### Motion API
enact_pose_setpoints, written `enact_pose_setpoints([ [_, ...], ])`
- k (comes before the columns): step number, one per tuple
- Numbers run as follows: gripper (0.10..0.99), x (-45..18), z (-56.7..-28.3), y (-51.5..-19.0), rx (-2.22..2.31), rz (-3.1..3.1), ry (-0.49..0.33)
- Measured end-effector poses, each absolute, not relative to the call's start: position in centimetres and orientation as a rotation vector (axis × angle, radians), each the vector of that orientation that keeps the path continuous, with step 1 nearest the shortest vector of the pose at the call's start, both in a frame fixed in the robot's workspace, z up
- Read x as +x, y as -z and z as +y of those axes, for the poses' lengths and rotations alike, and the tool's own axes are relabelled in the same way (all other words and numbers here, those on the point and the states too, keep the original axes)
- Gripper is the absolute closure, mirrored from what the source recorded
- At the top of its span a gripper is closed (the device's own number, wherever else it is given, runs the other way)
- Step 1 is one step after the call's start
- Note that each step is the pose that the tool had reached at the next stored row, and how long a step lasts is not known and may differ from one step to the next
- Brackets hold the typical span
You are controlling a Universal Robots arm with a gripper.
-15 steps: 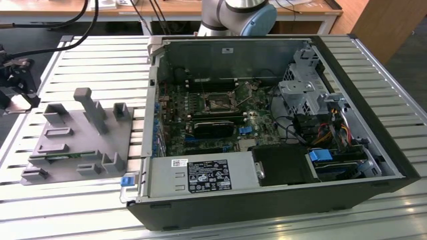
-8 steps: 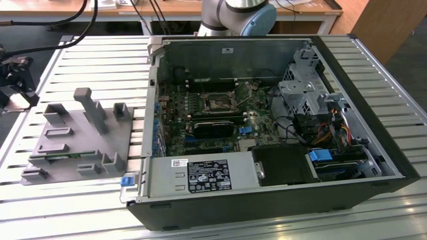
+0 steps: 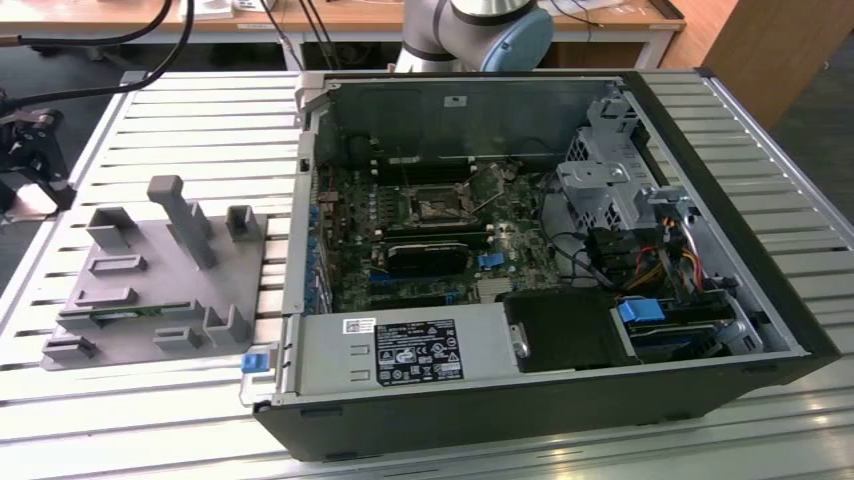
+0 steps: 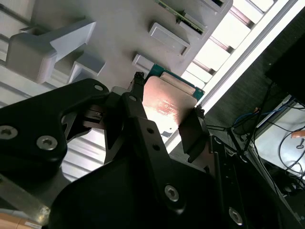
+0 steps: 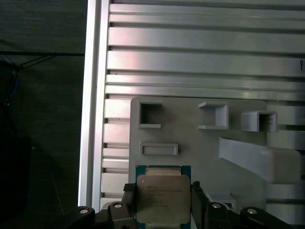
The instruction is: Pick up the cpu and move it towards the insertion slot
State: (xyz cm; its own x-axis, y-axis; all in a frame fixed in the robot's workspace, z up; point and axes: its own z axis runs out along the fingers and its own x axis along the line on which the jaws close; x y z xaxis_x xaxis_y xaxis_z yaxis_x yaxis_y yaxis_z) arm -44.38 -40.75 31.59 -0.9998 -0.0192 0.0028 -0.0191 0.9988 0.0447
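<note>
The cpu is a flat square chip with a silver top and a green rim. It sits between the black fingers of my gripper, one finger against each of two opposite sides. The gripper is shut on the cpu and holds it a short way above the grey plastic fixture, which looks large below it. The insertion slot is a dark square socket with a metal frame on the motherboard inside the open computer case, to the exterior view's right of the fixture.
The open computer case lies on a slatted metal table, with tall walls around the motherboard. The fixture carries upright posts. The table's edge rail runs beside the fixture, with dark floor beyond. The arm's base stands behind the case.
</note>
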Motion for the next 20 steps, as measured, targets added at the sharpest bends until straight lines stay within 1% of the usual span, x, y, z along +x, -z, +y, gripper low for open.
enact_pose_setpoints([
  [20, 0.545, -44.4, -40.8, -32.7, 0.03, -3.137, 0.07],
])
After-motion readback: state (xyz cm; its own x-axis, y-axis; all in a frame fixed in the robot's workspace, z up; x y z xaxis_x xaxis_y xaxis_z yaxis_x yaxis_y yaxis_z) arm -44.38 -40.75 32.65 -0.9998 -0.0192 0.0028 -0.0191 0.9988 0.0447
